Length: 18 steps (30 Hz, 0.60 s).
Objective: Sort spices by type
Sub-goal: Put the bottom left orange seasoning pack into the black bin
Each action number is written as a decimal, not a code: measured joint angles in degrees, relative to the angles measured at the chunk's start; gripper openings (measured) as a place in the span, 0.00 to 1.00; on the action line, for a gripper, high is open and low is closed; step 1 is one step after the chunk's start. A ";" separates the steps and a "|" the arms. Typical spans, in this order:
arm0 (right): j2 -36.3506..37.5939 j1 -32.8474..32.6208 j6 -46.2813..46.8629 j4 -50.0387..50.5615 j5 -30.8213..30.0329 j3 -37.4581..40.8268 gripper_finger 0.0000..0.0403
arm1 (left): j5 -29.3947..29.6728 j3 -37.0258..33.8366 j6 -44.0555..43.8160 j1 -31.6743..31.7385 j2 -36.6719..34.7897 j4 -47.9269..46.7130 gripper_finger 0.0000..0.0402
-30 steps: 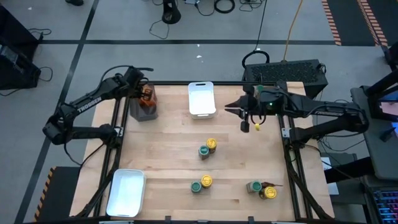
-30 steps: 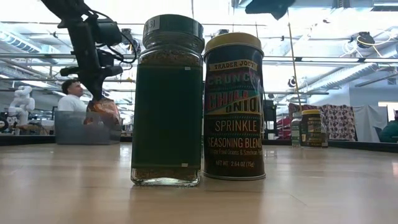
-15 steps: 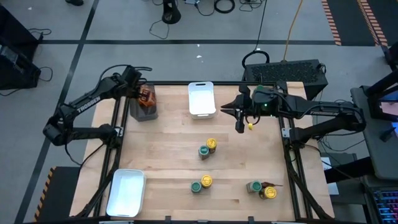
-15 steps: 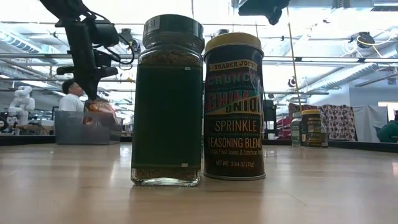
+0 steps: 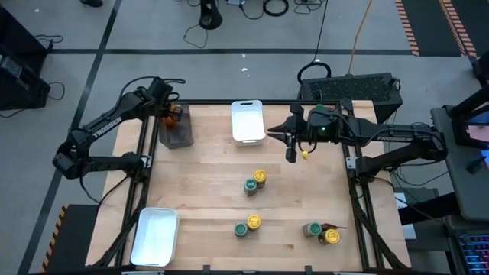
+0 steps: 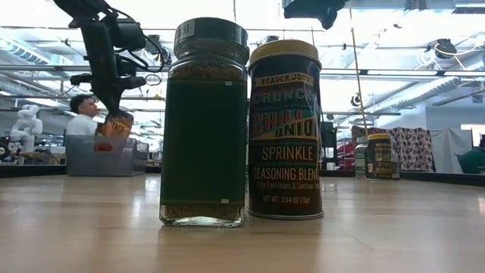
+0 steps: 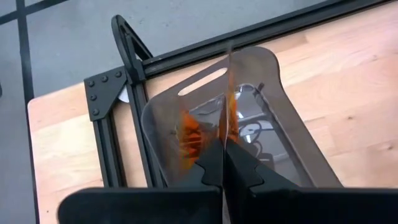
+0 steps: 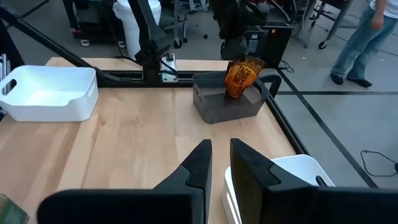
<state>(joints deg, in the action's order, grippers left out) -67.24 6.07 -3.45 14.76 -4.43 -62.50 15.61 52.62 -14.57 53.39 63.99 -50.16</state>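
Right wrist view shows the orange packet [image 8: 242, 78] clamped in the left tool [image 8: 235, 50] above the dark bin [image 8: 227, 99]. Right tool [image 5: 292, 149], fingers slightly apart, empty, hovers beside the white tray [image 5: 247, 121].

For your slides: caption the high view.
Left gripper holds an orange packet above the dark clear-sided bin; right gripper hovers.

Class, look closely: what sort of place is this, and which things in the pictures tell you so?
Most likely a robotics lab or workshop. A framed wooden table carries two robot arms, cables trail over a taped floor, and a white humanoid robot stands in the room behind.
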 joint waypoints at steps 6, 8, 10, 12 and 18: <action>0.00 0.00 -0.43 0.02 0.00 0.00 0.10 | 0.62 0.00 -0.09 0.00 0.17 0.02 0.00; 0.00 0.00 -0.41 0.06 0.00 0.00 0.10 | 1.19 0.00 -0.11 -0.21 0.70 0.11 0.00; 0.00 0.00 -0.39 0.13 0.00 0.00 0.10 | 1.53 0.00 -0.35 -0.24 1.61 0.41 0.00; 0.00 0.00 -0.41 0.18 0.00 0.00 0.10 | 2.04 0.00 -1.32 -0.26 2.83 0.61 0.00; 0.00 0.00 -0.26 1.05 0.02 0.00 0.10 | 4.62 0.00 -1.64 -0.24 6.44 3.44 0.00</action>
<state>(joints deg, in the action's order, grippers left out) -67.24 6.07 -3.71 15.82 -4.40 -62.50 20.23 52.62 -16.20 53.15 70.43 -46.73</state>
